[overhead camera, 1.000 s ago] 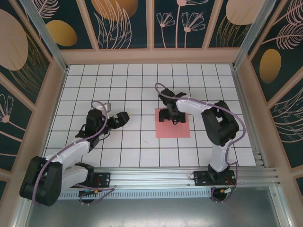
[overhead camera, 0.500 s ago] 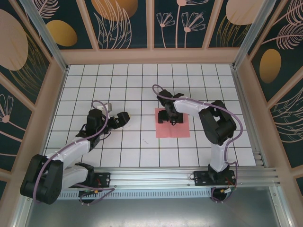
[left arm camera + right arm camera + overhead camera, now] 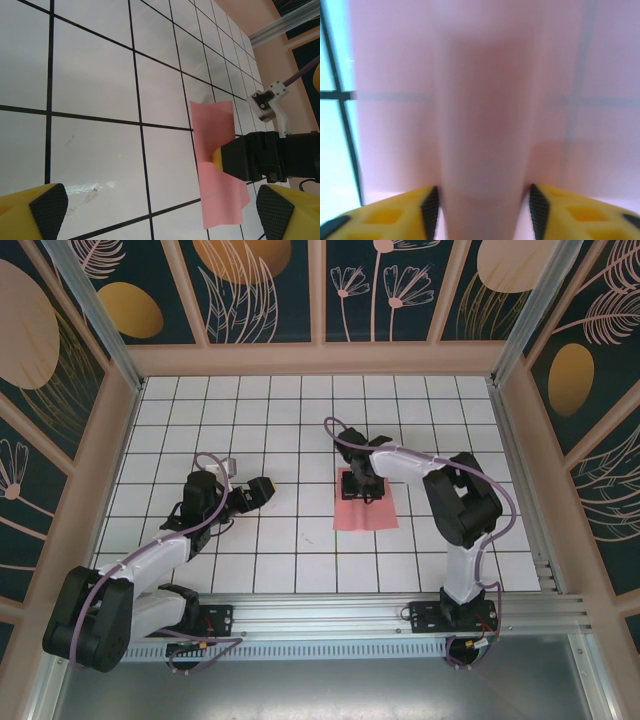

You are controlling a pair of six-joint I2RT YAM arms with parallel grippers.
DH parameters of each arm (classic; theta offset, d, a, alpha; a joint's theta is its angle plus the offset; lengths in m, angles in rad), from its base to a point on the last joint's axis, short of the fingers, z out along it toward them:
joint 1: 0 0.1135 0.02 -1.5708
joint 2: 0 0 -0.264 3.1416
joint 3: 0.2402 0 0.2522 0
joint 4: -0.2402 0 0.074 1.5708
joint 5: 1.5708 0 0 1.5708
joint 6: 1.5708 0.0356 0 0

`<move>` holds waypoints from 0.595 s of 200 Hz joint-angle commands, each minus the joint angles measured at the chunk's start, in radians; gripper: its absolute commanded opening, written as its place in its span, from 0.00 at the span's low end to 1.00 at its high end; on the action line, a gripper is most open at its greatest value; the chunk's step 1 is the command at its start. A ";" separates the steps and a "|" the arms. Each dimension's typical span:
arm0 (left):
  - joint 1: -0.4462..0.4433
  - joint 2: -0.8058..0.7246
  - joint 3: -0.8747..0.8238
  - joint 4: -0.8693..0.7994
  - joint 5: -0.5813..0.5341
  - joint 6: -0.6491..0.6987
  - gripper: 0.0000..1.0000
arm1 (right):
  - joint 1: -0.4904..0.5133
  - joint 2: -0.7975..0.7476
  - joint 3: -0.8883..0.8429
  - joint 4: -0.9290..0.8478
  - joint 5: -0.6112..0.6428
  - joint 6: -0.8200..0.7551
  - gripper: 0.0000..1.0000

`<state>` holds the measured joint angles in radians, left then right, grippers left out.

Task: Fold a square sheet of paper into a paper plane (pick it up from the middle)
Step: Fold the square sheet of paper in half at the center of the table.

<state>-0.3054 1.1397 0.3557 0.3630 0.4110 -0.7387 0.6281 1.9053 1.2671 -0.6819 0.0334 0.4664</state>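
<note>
Sheet (image 3: 372, 516): one, salmon-pink, plain, lying right of centre on the tabletop (image 3: 290, 420). Its edges lie flat, or nearly so. Its middle is drawn up into a soft ridge, which the left wrist view shows as a buckle across the paper. No crease, point or wing shows on it. My right fingers (image 3: 395, 214): set down on the middle of the sheet, one on either side of that ridge, pinching the paper between the pads. I judge this a grasp at the right place, though the sheet does not look lifted clear of the tabletop. My left fingers (image 3: 36, 210): spread wide and holding nothing, hovering over bare tiles well to the left of the sheet and pointed toward it. Progress, as I judge it: the pick-up from the middle is in hand but not complete. The lift is left to do, and I expect my right fingers will manage it alone.
</note>
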 commanded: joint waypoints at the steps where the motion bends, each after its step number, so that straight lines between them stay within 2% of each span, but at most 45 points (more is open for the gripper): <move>1: -0.005 -0.015 0.026 0.024 0.005 -0.012 0.99 | -0.005 -0.086 0.009 0.000 -0.051 -0.007 0.45; 24: -0.006 -0.021 0.029 0.020 0.008 -0.012 0.99 | -0.006 -0.128 0.013 0.022 -0.110 0.004 0.44; 35: -0.005 -0.029 0.031 0.015 0.007 -0.011 0.98 | -0.006 -0.148 0.008 0.052 -0.160 0.012 0.40; 70: -0.005 -0.061 0.032 0.001 -0.017 -0.014 0.99 | -0.007 -0.199 -0.007 0.199 -0.380 0.055 0.40; 91: -0.006 -0.076 0.032 0.004 -0.025 -0.023 0.99 | -0.006 -0.215 -0.042 0.347 -0.524 0.103 0.41; 119: -0.005 -0.080 0.044 0.004 -0.008 -0.027 0.99 | -0.011 -0.190 -0.058 0.446 -0.575 0.163 0.42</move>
<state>-0.3054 1.0748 0.3653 0.3622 0.4000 -0.7498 0.6262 1.7191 1.2381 -0.3866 -0.4126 0.5552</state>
